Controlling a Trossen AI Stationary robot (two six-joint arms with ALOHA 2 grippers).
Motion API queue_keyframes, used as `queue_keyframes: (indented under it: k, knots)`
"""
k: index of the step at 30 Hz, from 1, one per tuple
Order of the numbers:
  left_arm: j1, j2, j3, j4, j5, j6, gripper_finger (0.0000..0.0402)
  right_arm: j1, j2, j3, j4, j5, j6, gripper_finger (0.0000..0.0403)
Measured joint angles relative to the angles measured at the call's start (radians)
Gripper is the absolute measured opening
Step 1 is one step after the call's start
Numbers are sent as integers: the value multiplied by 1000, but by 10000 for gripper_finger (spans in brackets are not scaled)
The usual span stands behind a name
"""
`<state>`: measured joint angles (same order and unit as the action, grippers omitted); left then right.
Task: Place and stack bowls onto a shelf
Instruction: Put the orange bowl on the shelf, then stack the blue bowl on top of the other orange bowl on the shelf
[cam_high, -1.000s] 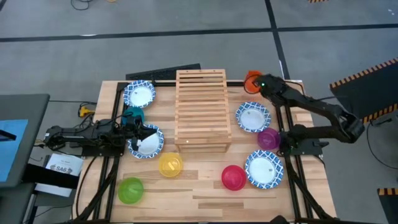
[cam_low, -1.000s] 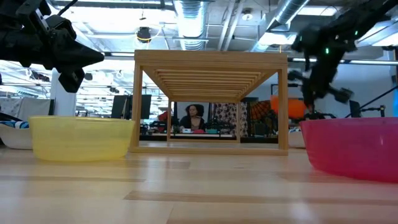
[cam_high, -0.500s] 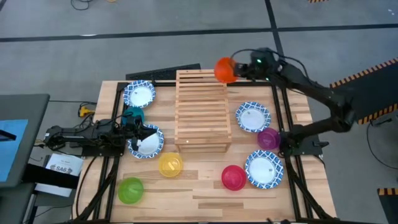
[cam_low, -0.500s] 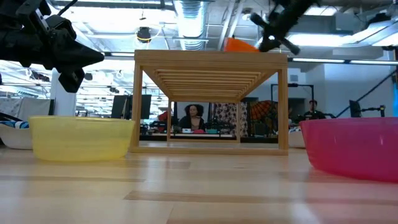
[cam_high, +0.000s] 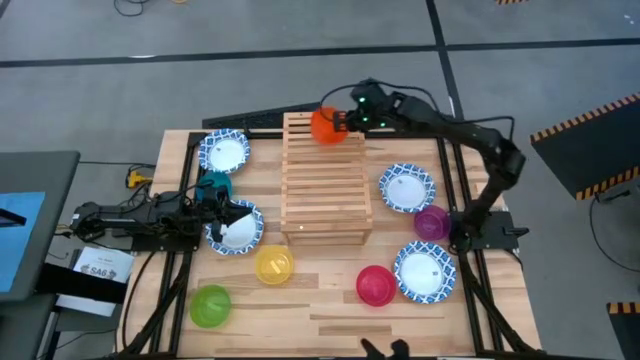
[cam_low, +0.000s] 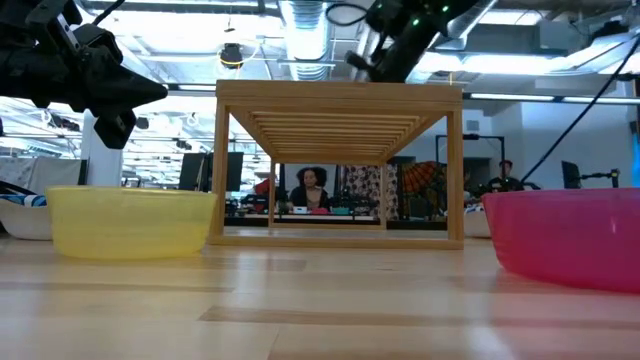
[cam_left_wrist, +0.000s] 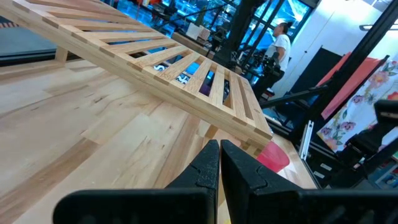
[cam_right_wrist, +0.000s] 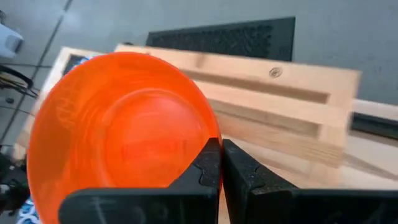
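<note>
While my right gripper (cam_high: 338, 122) pinches the orange bowl (cam_high: 325, 125) by its rim, it hangs over the shelf's (cam_high: 323, 180) far end.
I judge it light, stiff, slippery plastic; left gripper (cam_left_wrist: 219, 163), fingers together and empty, waits beside the shelf.

From my station I saw the light butcher-block wooden surface (cam_high: 330, 300) standing on a grey concrete floor (cam_high: 250, 60). A flat black slotted panel (cam_high: 275, 118) lay along the surface's far edge. To the left sat a dark grey side table (cam_high: 30, 230) with a white labelled box (cam_high: 103, 266) beside it. In the low view, a seated person (cam_low: 312, 186) showed in the room behind, and another person (cam_low: 503, 172) stood farther right.
</note>
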<state>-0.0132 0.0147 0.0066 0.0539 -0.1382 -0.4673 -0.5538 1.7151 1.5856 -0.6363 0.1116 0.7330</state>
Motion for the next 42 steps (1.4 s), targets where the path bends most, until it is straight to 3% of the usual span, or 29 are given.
queue_keyframes:
  k: [7,23,27,36,42]
  knots:
    - [0,0,0,0,0,0,0,-5,57,8,35,18,22,26]
    - [0,0,0,0,0,0,0,-24,59,8,80,20,-5,67]
    - [0,0,0,0,0,0,0,-23,48,8,83,19,-43,99]
    - [0,0,0,0,0,0,0,-50,-55,7,34,13,-211,211]
    - [0,0,0,0,0,0,0,-16,-208,-13,-151,24,-404,238]
